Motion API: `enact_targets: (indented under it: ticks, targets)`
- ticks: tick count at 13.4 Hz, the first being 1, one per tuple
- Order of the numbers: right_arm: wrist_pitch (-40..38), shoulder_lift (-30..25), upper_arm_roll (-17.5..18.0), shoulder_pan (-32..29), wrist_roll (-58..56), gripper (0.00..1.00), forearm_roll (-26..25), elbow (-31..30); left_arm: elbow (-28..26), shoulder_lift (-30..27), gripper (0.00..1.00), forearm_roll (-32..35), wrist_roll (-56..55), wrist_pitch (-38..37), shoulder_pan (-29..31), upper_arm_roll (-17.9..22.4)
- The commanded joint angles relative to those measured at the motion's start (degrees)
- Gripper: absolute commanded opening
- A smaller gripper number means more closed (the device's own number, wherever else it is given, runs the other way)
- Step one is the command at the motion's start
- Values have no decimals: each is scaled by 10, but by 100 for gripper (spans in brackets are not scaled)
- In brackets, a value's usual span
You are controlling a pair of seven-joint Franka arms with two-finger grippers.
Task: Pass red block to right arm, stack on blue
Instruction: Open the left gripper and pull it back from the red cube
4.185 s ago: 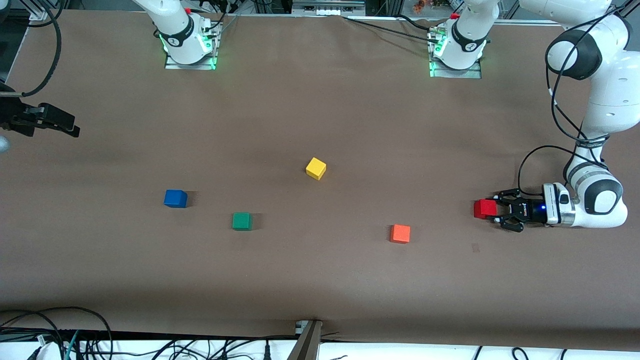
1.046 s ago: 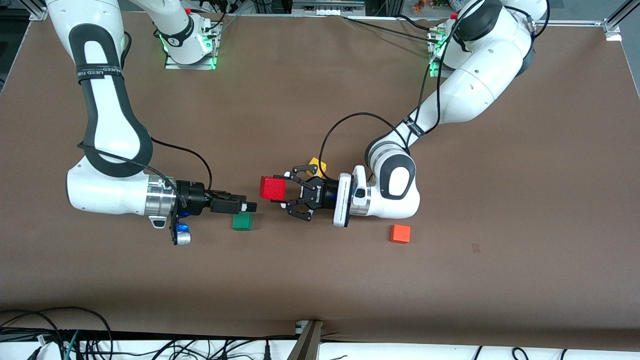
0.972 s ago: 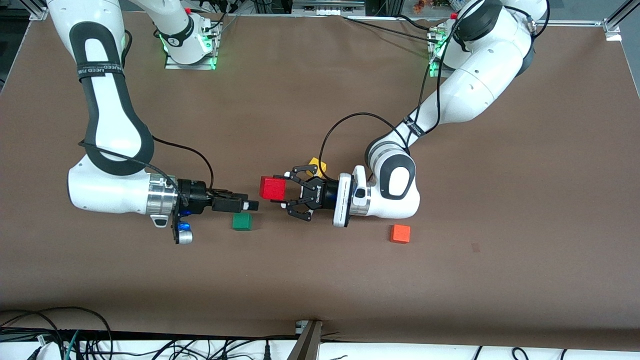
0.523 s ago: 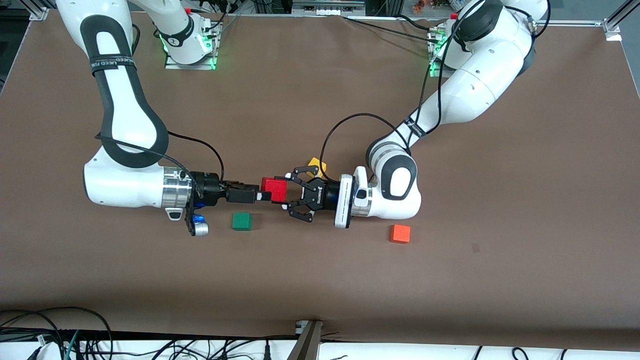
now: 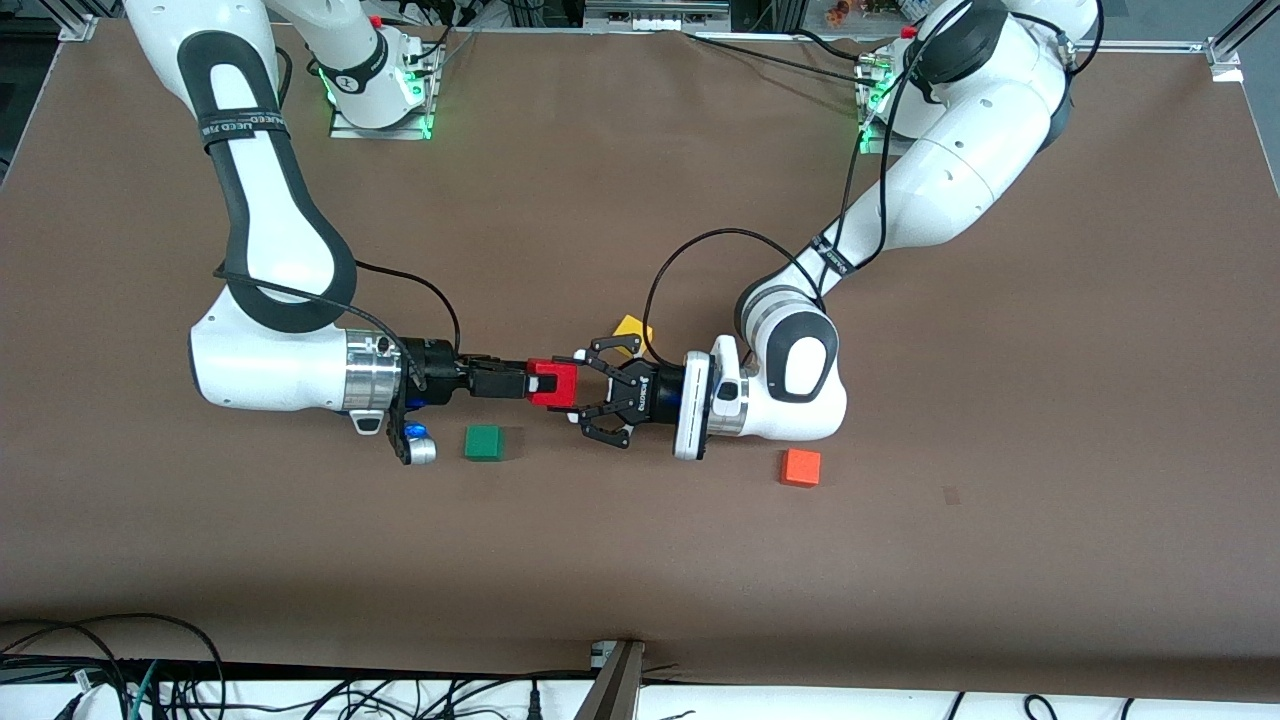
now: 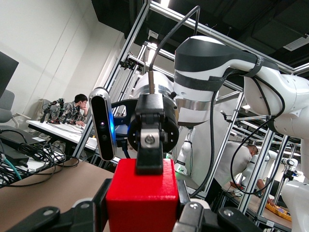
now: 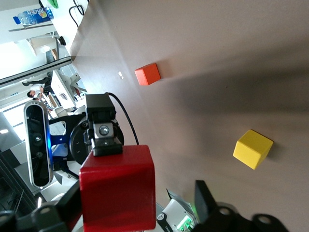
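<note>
Right gripper (image 5: 540,384) comes in level from the right arm's end, over the mat just beside the green cube (image 5: 484,442). Its fingers straddle the red block (image 5: 553,383) top and bottom, but whether they are clamped yet is hard to tell from here.

Red block is mid-table, in the air between the two grippers, above bare mat and farther from the front camera than the green cube. A cube has no long axis. Faces sit roughly square to the line between the two wrists, top face level.

Left gripper (image 5: 572,385) is level too, pointing at the right gripper, fingers closed on the block's sides with the linkage splayed around it. In the left wrist view the block (image 6: 142,193) fills the jaws.

Yellow cube (image 5: 632,328) is partly hidden by the left gripper; orange cube (image 5: 801,467) is toward the left arm's end. Blue cube is hidden under the right wrist.

Brown mat (image 5: 640,560) covers the table, cables along the near edge. Aluminium framing and people at desks show in the wrist views.
</note>
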Motion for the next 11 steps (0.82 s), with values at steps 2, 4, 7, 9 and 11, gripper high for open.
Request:
enact_targets:
  ticks: [2, 4, 7, 9, 11]
  targets:
    - [3, -17, -2, 5, 4, 0, 5, -14, -3, -11, 0, -25, -3, 1, 5, -1]
    - [6, -17, -3, 5, 5, 0, 4, -12, -2, -10, 50, -31, -1, 0, 5, 0]
    - [12, -17, -5, 5, 4, 0, 3, -12, -8, -11, 100, -37, -22, -4, 11, -1]
    - [12, -17, -8, 0, 0, 0, 2, -10, -7, -11, 100, -37, -23, -4, 10, -1]
    - [11, -18, -26, -1, -2, 0, -49, -9, -7, -11, 100, -37, -23, -4, 10, -1]
